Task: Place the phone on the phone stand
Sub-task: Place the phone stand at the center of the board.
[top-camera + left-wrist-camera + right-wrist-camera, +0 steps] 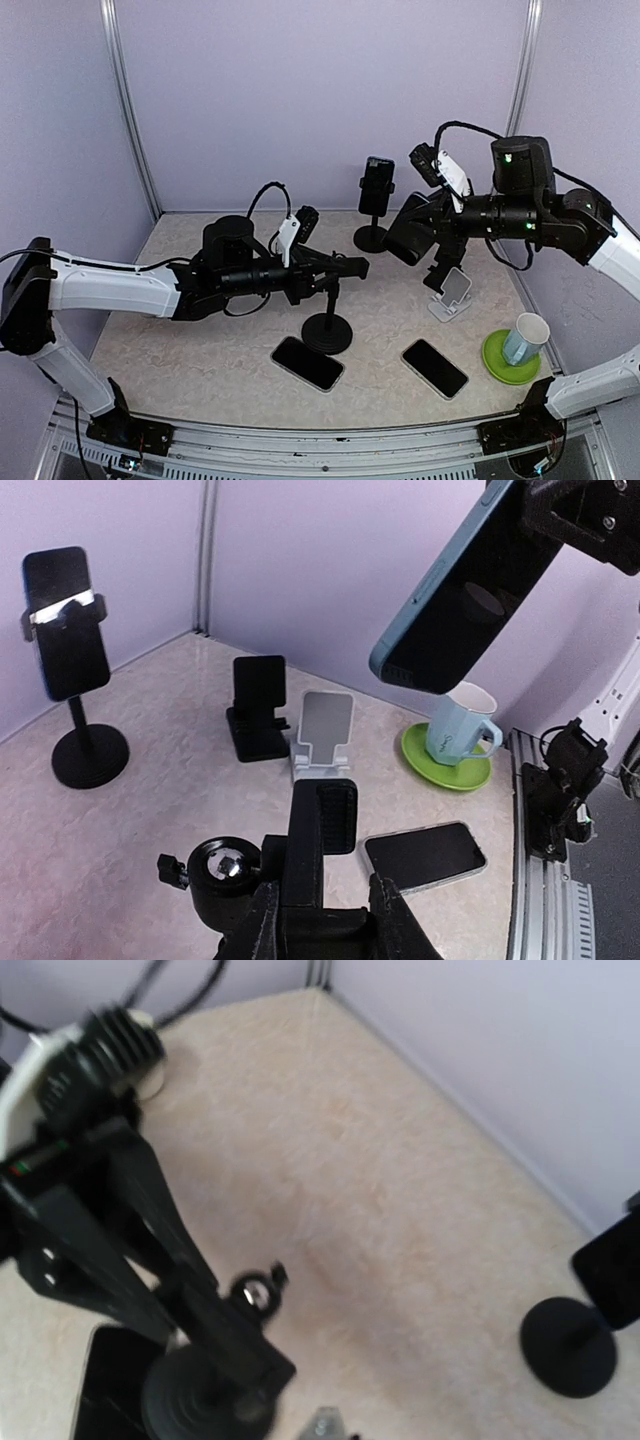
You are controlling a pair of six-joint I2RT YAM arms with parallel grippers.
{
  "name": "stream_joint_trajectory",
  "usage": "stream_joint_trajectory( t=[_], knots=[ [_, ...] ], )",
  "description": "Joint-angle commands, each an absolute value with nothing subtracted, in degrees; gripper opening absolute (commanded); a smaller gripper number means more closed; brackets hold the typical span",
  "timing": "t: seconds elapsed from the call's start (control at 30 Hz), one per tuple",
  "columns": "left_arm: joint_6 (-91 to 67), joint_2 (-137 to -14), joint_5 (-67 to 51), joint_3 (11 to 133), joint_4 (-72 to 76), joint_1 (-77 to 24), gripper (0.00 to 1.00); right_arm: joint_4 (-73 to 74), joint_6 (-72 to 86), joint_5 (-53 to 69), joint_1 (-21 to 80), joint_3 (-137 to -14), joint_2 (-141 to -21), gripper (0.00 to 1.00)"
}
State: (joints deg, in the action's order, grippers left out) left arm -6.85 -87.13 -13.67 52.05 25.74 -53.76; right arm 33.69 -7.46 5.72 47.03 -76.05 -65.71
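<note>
The phone [407, 229] hangs tilted in the air at the right, my right gripper [436, 216] shut on it; the left wrist view shows it top right as a dark screen with a blue edge [462, 588]. The phone stand [327, 330] is a black pole on a round base at mid-table. My left gripper [338, 268] is shut on its clamp head [320, 825], a finger on either side, beside the ball joint [226, 866]. The right wrist view is blurred; it shows the stand's base [198, 1396] but not the phone.
A second pole stand [373, 235] at the back carries a phone [377, 184]. A white folding stand [452, 293] and a small black stand [257, 712] sit right of centre. Two phones [308, 363] [435, 368] lie flat near the front. A cup on a green saucer [510, 362] stands far right.
</note>
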Motion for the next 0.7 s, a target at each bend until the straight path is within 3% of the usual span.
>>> stream_joint_trajectory(
  t=[0.0,0.27,0.6,0.67],
  knots=[
    [-4.89,-91.79,-30.70,58.11,41.68,-51.87,0.05,28.87,-6.03,3.73,46.29,-75.93,-62.83,0.00],
    [-12.70,-103.28,-45.64,60.16,62.05,-49.31,0.06,28.78,-5.83,3.88,46.18,-76.09,-62.54,0.00],
    [-14.73,-109.31,-52.41,62.24,63.33,-48.59,0.16,30.49,-8.48,16.39,46.22,-77.04,-64.95,0.00],
    [-14.98,-109.21,-51.70,61.79,63.10,-48.23,0.23,30.64,-8.61,17.96,46.15,-77.33,-65.35,0.00]
  ],
)
